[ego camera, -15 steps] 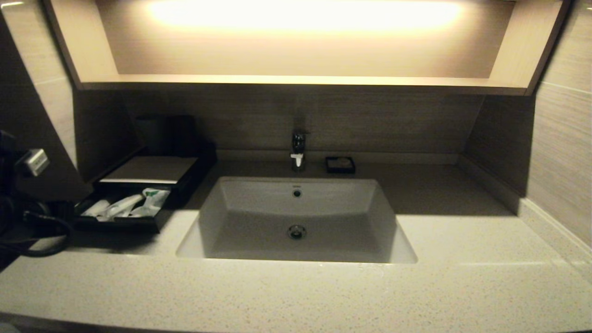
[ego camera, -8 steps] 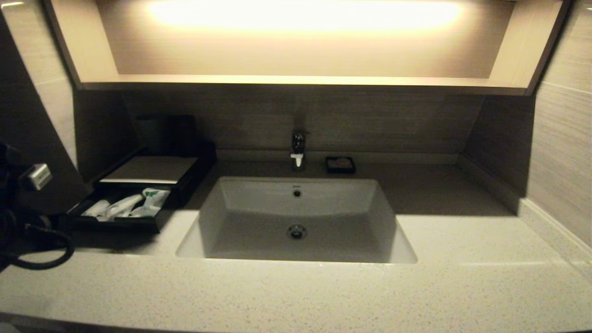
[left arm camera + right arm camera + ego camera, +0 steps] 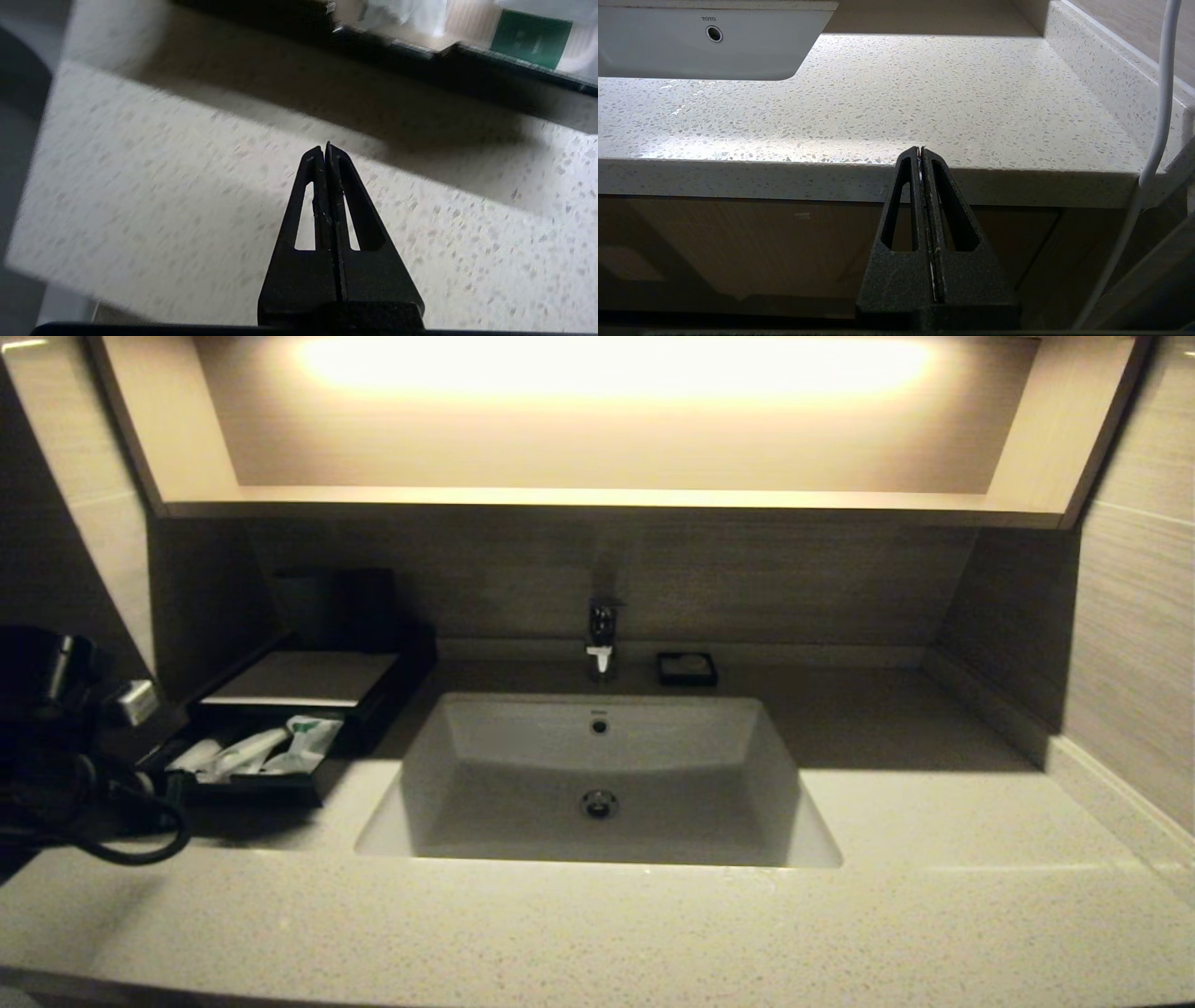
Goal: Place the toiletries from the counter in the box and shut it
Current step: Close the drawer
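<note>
All three toiletries (image 3: 250, 752) lie in the open drawer (image 3: 238, 789) of the box (image 3: 301, 679) at the counter's (image 3: 597, 915) far left, and the left gripper (image 3: 327, 148), jaws together and empty, has moved down near the drawer front, probably to push it shut.

The box (image 3: 299, 695) is low, black and rectangular with a pale flat top, and sits on the counter (image 3: 597, 924) at the left rear, beside the sunken white basin. Its front drawer (image 3: 245, 782) is pulled out and stands open. The toiletries (image 3: 257, 751), clear packets with green labels and a small white pouch, lie flat inside the drawer, side by side.
</note>
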